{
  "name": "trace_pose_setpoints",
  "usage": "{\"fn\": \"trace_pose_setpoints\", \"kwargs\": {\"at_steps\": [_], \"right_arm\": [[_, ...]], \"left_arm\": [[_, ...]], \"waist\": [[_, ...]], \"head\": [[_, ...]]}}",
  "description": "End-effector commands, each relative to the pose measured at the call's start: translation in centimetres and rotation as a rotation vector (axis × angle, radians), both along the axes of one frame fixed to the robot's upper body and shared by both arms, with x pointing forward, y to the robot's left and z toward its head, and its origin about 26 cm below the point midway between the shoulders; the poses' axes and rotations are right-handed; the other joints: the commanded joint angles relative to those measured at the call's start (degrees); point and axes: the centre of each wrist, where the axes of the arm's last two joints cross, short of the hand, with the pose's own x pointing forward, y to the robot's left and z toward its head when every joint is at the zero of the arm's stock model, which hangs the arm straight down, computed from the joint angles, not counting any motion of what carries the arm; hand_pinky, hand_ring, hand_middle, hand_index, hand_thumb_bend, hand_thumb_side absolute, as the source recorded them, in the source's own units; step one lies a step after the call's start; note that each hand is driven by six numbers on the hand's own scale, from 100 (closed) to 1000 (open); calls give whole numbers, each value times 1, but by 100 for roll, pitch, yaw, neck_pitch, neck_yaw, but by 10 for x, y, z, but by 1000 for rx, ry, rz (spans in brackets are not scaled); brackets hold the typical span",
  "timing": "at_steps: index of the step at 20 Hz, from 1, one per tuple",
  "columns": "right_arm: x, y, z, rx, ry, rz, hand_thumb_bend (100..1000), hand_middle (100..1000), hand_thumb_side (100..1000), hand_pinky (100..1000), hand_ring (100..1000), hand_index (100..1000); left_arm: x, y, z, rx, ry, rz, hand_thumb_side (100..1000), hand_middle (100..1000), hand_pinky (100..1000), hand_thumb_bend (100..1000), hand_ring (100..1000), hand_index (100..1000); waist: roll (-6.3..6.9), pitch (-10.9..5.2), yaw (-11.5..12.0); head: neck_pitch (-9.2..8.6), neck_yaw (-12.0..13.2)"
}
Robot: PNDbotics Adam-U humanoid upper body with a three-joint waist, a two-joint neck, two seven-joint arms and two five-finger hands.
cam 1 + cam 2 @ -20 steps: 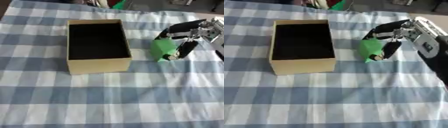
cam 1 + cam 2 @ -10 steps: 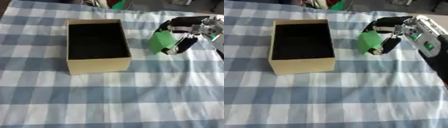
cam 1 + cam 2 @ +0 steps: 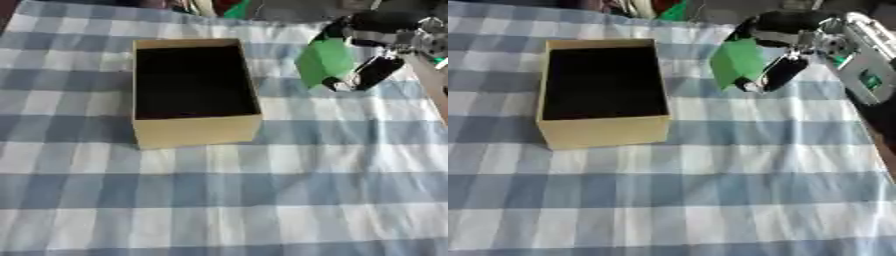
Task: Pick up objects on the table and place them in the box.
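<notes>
A tan cardboard box (image 3: pixel 194 131) with a dark inside stands open on the blue-and-white checked cloth, left of centre. My right hand (image 3: pixel 785 47) comes in from the upper right and is shut on a green block (image 3: pixel 735 62), held in the air above the cloth to the right of the box. The fingers curl over the block's top and the thumb presses it from below. The left hand shows in neither view.
The checked tablecloth (image 3: pixel 262 200) covers the whole table. Green and red things (image 3: pixel 671 10) lie at the far edge behind the box. The right arm's silver forearm (image 3: pixel 864 65) fills the upper right corner.
The right hand has lifted the green block off the cloth and carried it up and slightly left, nearer the box. The camera view is unchanged.
</notes>
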Motion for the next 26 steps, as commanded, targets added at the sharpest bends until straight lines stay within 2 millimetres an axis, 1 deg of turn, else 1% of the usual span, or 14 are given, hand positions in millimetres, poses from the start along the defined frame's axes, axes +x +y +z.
{"fn": "trace_pose_setpoints", "kwargs": {"at_steps": [1,6,7,8,12,18,22,26], "right_arm": [[-11,6,30,2,-65,27,100,516,301,740,616,621],[-7,34,42,16,-62,111,100,515,314,738,611,620],[-5,40,44,18,-58,126,100,515,432,738,611,620],[-3,46,45,18,-54,140,100,514,317,737,610,619],[8,65,49,20,-42,179,100,508,328,734,604,614],[23,87,51,36,-30,214,100,506,344,731,598,612],[33,99,47,34,-13,220,100,505,350,730,597,610],[47,106,39,50,4,200,100,501,362,729,593,608]], "left_arm": [[-3,0,7,16,-27,-6,940,722,731,100,617,796],[-2,-1,8,18,-31,-15,938,722,731,100,618,796],[-2,-2,8,18,-32,-17,958,723,730,100,618,796],[-2,-2,9,18,-33,-19,937,722,730,100,618,796],[-2,-3,10,17,-37,-29,937,723,730,100,618,796],[-2,-5,10,15,-38,-36,936,723,730,100,618,796],[-2,-6,10,14,-39,-44,937,724,731,100,619,796],[-1,-7,11,11,-39,-52,938,725,731,100,618,796]], "waist": [[-72,-203,-6],[-74,-247,24],[-73,-252,30],[-72,-258,42],[-72,-269,91],[-77,-268,145],[-84,-259,172],[-104,-236,224]], "head": [[-4,-33],[37,-116],[40,-130],[44,-153],[32,-246],[33,-323],[39,-350],[22,-391]]}}
